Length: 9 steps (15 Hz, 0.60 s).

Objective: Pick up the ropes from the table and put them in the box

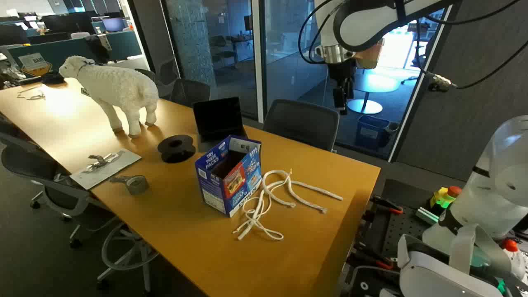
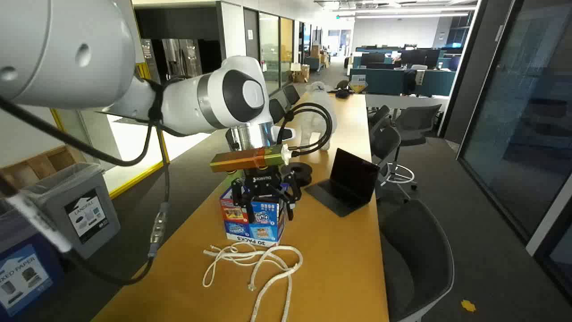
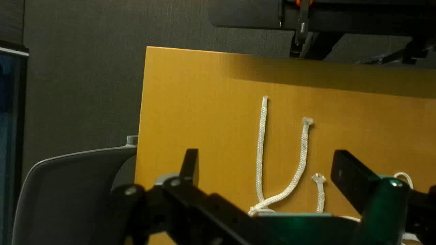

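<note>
My black two-fingered end effector (image 2: 271,218) gapes wide, empty, presumably to straddle the thin, looping white ropes (image 3: 302,156) on the tan wooden tabletop (image 1: 305,251) just beside the blocky blue cardboard box (image 1: 234,181), open-topped, likely to receive them.

The arm (image 2: 185,105) is white and rounded, fitted with a black joint cover (image 2: 233,94), black cables (image 2: 67,138), a silver wrist collar (image 2: 252,135), an orange-olive housing (image 2: 248,159) and a black, white-lettered gripper (image 2: 271,217).

Dark floor (image 2: 496,268), chairs (image 1: 303,123), glass wall (image 1: 288,78), ceiling lights (image 2: 411,15), and, far off, probably monitors (image 2: 420,58).
</note>
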Available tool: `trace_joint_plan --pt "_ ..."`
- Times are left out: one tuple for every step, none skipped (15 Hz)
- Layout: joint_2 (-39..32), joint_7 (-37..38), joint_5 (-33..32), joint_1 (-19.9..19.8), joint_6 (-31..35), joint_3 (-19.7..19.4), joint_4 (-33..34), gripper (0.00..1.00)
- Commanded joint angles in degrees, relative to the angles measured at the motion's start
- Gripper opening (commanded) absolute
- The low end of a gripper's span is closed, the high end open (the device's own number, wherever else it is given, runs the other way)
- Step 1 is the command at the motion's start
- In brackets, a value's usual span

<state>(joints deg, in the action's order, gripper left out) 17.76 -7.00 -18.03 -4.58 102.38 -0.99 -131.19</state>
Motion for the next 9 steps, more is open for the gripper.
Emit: trace_joint_plan --pt "-0.01 0.17 -0.17 0.78 -0.16 -0.68 0.25 1.0" --pt "0.0 0.17 -0.17 0.78 -0.16 -0.68 0.39 1.0" --pt "0.01 0.17 -0.17 0.78 -0.16 -0.68 0.42 1.0" --pt "0.01 0.17 -0.17 0.78 -0.16 -0.68 0.42 1.0" --pt "0.01 0.17 -0.17 0.78 -0.16 -0.68 0.42 1.0" --pt "0.01 0.17 -0.17 0.78 -0.15 -0.68 0.42 1.0" --pt "0.01 0.17 -0.17 0.78 -0.15 -0.68 0.42 1.0" --pt "-0.05 2.08 0.77 0.89 1.74 -0.58 0.05 1.0" --pt "0.11 2.32 1.78 1.11 3.4 -0.74 -0.4 1.0"
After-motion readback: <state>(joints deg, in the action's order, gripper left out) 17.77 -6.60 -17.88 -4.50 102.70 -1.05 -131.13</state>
